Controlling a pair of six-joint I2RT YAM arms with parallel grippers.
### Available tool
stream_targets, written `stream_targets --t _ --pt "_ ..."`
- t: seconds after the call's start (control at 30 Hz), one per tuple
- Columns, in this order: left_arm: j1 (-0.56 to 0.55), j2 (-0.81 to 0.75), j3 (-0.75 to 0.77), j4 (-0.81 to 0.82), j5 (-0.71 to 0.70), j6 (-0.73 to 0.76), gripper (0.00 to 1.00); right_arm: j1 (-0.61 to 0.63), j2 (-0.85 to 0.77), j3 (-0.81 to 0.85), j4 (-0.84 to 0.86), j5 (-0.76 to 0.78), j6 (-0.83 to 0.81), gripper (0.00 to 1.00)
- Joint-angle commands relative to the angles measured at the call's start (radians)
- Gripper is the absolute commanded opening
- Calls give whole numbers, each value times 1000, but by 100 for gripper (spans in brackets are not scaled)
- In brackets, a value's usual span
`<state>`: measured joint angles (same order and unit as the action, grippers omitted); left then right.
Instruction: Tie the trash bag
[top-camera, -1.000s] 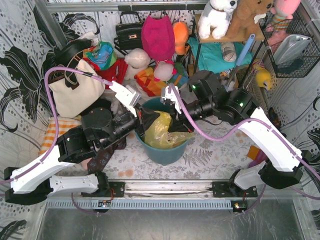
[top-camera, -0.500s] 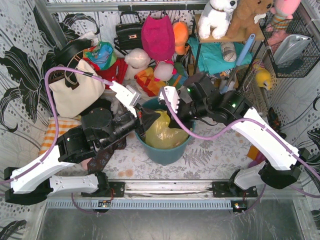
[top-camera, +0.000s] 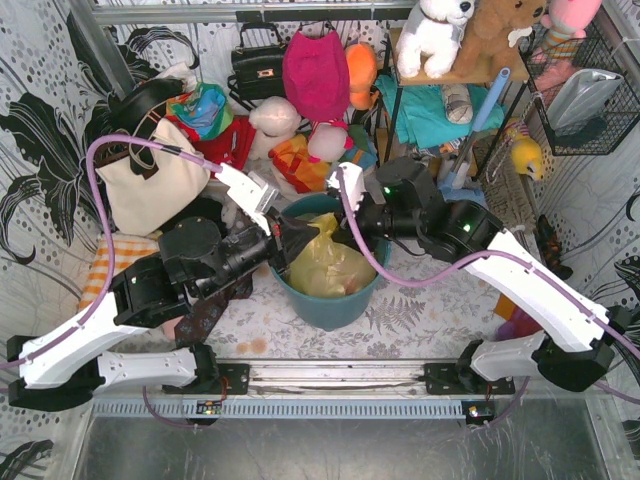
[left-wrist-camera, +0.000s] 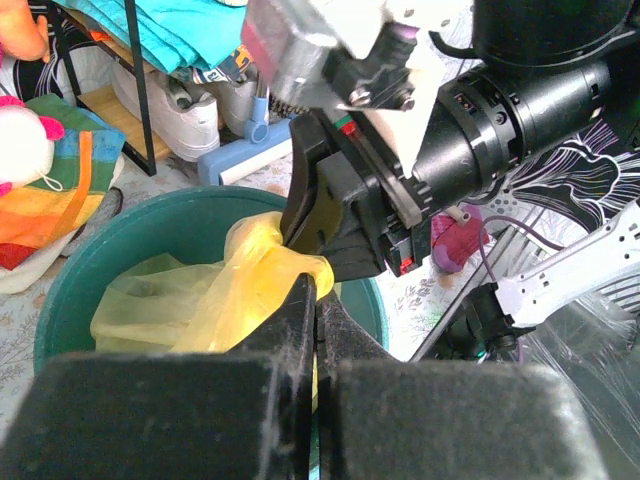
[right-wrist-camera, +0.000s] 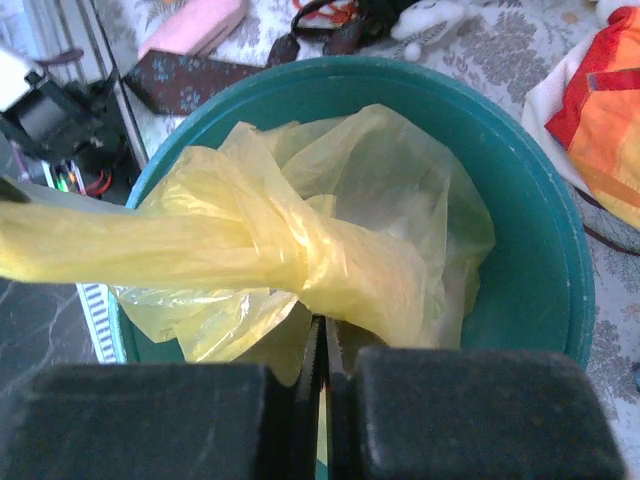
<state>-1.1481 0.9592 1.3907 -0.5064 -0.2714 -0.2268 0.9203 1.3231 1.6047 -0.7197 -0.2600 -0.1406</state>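
Trash bag (top-camera: 330, 268) still in left gripper (top-camera: 297, 243), right gripper (top-camera: 340, 235); right arm (top-camera: 530, 288) straighter.

We find no text, label, brand, number or sign that we can read in any of the three views.
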Motion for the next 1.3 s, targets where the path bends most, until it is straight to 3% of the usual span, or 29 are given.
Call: stream_targets --t 0.0,0.33,0.73,1.27 --pt "7 -22 -21 69 4 -14 0 6 -86 -96 227 59 117 0" --pt "7 -33 -38 77 6 -20 0 34 -194 -328 512 128 271 0" --pt "7 -31 -48 84 14 -38 0 142 -246 -541 880 413 356 0" --pt "7 -43 -81 95 15 -73 0 245 -184 -805 1508 615 302 0"
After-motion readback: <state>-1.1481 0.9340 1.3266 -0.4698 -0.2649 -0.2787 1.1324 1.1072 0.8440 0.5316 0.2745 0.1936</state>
